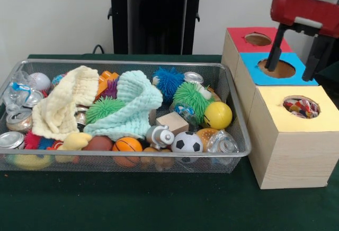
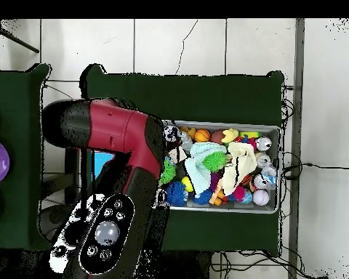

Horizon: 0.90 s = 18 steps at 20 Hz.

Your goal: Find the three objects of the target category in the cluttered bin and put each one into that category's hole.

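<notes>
the gripper [image 1: 297, 64] hangs over the yellow box's hole [image 1: 279, 69], fingers apart and empty, so a drop-off step looks finished; next it must return to the wire bin [image 1: 127, 163] for another target.

Bin [image 1: 233, 109]: sitting on the table [image 1: 132, 204], just left of the boxes.
Boxes [image 1: 296, 151]: standing in a row of three beside the bin, each with a hole on top.
Gripper [image 1: 296, 64]: hanging over the yellow box, right of the bin.
Cloths [image 1: 132, 104]: lying on the clutter inside the bin.
Soccer ball [image 1: 187, 142]: resting against the bin's front wall.
</notes>
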{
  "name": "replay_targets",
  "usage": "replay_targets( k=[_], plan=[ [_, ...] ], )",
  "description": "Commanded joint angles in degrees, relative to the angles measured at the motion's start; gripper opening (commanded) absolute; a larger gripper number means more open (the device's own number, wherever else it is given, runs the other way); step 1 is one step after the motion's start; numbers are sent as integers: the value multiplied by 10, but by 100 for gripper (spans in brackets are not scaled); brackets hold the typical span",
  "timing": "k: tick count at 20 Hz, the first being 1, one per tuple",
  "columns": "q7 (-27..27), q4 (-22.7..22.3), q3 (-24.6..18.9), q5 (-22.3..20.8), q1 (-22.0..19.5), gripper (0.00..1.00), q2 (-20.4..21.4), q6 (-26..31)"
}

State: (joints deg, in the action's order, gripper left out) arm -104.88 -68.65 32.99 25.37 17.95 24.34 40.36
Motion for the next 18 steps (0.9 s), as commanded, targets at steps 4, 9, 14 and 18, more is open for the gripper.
replay_targets(
  k=[4,9,14,18],
  plan=[
    [-29,-128,-92,-35,-44,100,33,-72],
    [-25,-150,-111,-46,-60,100,41,-98],
    [-23,-158,-130,-59,-78,100,46,-115],
    [-25,-161,-140,-70,-86,100,50,-119]
  ],
)
